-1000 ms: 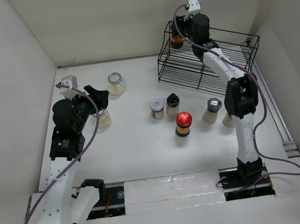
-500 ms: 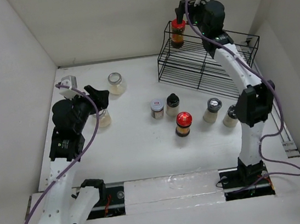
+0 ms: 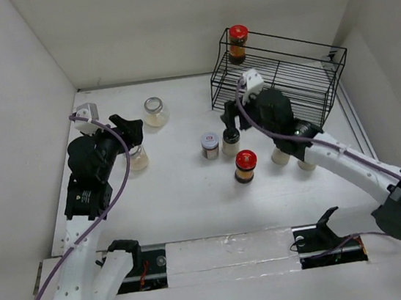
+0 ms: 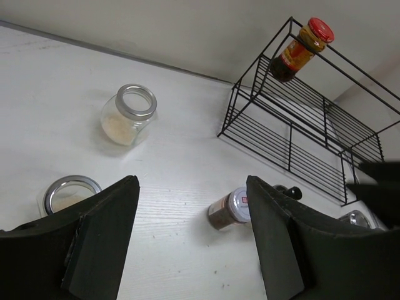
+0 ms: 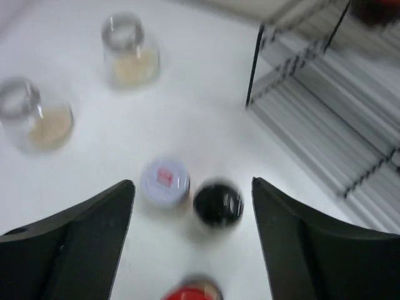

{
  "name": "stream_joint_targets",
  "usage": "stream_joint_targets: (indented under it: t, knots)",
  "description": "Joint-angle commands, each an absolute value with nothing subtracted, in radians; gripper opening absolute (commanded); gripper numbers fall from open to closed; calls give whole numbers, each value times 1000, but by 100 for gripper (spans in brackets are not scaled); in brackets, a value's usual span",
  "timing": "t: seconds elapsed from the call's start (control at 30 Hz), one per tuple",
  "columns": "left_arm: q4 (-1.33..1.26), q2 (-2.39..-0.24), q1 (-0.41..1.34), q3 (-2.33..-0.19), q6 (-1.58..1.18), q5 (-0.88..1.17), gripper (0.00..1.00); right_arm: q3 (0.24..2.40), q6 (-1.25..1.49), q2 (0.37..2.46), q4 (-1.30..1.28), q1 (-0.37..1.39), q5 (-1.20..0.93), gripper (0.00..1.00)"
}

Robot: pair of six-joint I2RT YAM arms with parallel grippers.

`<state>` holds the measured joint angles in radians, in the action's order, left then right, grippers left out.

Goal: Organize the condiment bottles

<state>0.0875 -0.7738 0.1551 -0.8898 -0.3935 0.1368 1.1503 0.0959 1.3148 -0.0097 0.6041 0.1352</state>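
- Condiment bottles, seen from the top: one red-lidded dark jar (image 3: 239,41) stands on the upper corner of the black wire rack (image 3: 280,84). The others are on the table (image 3: 184,196).
  - A second red-lidded jar (image 3: 245,165) stands near a white-capped jar (image 3: 210,146), which is just beside a black-capped shaker (image 3: 230,139).
  - Two silver-rimmed glass jars (image 3: 155,111) stand further left.
  - Pale shakers (image 3: 283,156) are partly hidden under the right arm.
- Also in the top view, the left claw (image 3: 129,127) hangs just beside the nearer glass jar (image 3: 138,158). The right claw (image 3: 230,115) hovers over the black-capped shaker.
- Left wrist view: the left claw (image 4: 194,240) has its jaws apart with nothing between them. A glass jar sits by its left finger.
- Right wrist view (blurred): the right claw (image 5: 190,244) is wide and empty. The white-capped jar and the black-capped shaker lie below, between its fingers.
- Handling, as a judgement:
  - The bottles look small, stiff and light.
  - The glass is smooth and breakable, and the narrow shakers are likely to tip.
  - Grip round the body just under the cap, keeping the bottle upright.
  - Neighbours that stand close together leave little room for the fingers.
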Motion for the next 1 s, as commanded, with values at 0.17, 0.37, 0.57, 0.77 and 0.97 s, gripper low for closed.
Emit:
stream_joint_targets:
  t: [0.17, 0.37, 0.57, 0.77, 0.97]
  knots:
    - [72, -759, 150, -890, -411, 95, 68, 934, 242, 1052, -440, 752, 232, 100]
    - [72, -770, 150, -890, -411, 107, 69, 891, 281, 1052, -532, 785, 262, 100]
    - [63, -770, 150, -890, -411, 117, 69, 933, 272, 1161, -512, 810, 242, 100]
    - [63, -770, 150, -890, -411, 129, 69, 933, 239, 1232, -431, 810, 261, 98]
    - [54, -779, 150, -890, -411, 147, 69, 922, 239, 1262, -394, 830, 311, 87]
